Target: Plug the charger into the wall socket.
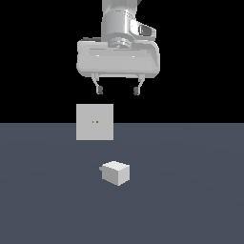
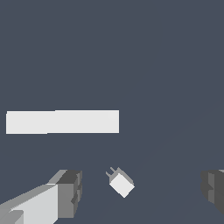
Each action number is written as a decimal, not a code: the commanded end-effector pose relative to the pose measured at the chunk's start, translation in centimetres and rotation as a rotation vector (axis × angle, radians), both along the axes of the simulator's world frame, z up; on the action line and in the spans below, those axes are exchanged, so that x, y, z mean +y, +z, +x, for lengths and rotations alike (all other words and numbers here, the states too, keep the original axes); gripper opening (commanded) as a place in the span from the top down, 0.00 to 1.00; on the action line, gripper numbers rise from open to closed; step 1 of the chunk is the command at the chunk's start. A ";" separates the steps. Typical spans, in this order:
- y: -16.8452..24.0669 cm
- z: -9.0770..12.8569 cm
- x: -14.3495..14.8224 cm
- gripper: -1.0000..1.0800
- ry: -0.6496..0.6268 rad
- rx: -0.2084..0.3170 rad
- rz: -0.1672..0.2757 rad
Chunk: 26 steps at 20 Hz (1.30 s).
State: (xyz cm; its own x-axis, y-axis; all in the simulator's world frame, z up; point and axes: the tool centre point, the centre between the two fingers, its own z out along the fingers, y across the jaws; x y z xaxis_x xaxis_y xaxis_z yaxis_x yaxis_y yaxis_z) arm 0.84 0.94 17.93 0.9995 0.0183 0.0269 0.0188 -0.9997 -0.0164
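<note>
1. Exterior view: gripper (image 1: 118, 90) hangs high above the floor (image 1: 190, 200), fingers (image 1: 99, 89) spread wide, holding nothing.
2. Charger (image 1: 116, 172) sits on floor well below gripper, prong pointing to the exterior view's left.
3. Socket (image 1: 95, 122) stands upright behind charger, apart from it, 2 orange dots at centre.
4. Wrist view: charger (image 2: 121, 183) lies between fingers (image 2: 69, 192), w/ socket (image 2: 62, 121) seen edge-on nearby.

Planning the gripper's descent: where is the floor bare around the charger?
Bare floor borders the charger on every side. The only tighter strip lies between it and the socket plate, which the prongs face. The gripper hangs open above.
</note>
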 end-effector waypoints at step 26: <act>-4.9 -4.4 1.1 0.04 0.369 -0.074 0.023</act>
